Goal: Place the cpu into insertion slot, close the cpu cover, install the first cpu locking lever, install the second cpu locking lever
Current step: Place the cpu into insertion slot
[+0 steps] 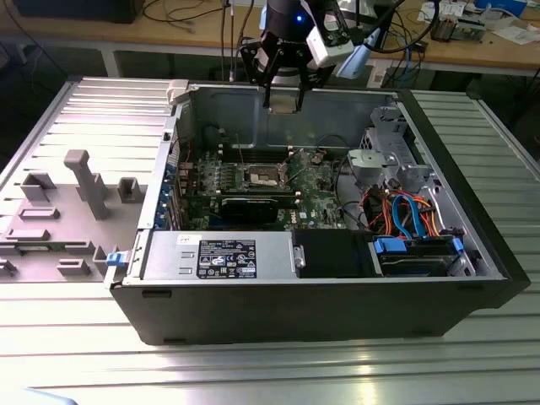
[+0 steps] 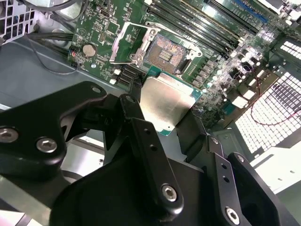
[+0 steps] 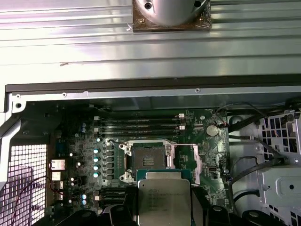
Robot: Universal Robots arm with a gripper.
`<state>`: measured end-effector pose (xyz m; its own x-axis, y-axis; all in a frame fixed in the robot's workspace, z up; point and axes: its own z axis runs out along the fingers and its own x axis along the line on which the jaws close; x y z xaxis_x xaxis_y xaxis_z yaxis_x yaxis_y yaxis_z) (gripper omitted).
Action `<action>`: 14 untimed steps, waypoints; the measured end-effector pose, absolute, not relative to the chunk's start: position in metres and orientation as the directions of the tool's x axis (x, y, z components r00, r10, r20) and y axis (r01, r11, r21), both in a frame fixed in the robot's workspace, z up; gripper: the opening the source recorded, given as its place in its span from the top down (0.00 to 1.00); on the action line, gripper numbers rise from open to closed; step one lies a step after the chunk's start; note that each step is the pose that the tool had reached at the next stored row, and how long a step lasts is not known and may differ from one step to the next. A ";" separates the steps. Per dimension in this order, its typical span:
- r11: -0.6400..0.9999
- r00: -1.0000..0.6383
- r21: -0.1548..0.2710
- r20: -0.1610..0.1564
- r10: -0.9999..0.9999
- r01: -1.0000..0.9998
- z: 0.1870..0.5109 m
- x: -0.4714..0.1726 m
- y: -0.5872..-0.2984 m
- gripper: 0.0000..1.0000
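Approach to the socket. The black two-fingered gripper (image 2: 162, 118) is clamped on the small, flat, square cpu with a dull silver-grey metal top (image 2: 165, 101). Its fingers (image 2: 136, 106) press two opposite edges, probably so that the chip hangs level with its underside free to meet the socket. In the exterior view the gripper (image 1: 284, 94) hangs above the far wall of the open black desktop case (image 1: 337, 295), well apart from the green circuit board (image 1: 316, 198). The small square insertion slot with a dark centre and silvery rim (image 2: 165, 52) lies uncovered: the thin silvery square cpu cover (image 2: 151, 32) is swung back beside it, seemingly to leave the descent unobstructed. In the first wrist view the cpu (image 3: 162, 197) sits just short of the insertion slot (image 3: 149, 159), their edges roughly parallel.
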<state>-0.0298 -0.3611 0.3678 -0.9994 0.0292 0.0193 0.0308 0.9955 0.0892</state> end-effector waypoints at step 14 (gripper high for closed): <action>0.993 -0.997 0.089 0.019 0.081 0.082 0.367 -0.030 -0.364 0.45</action>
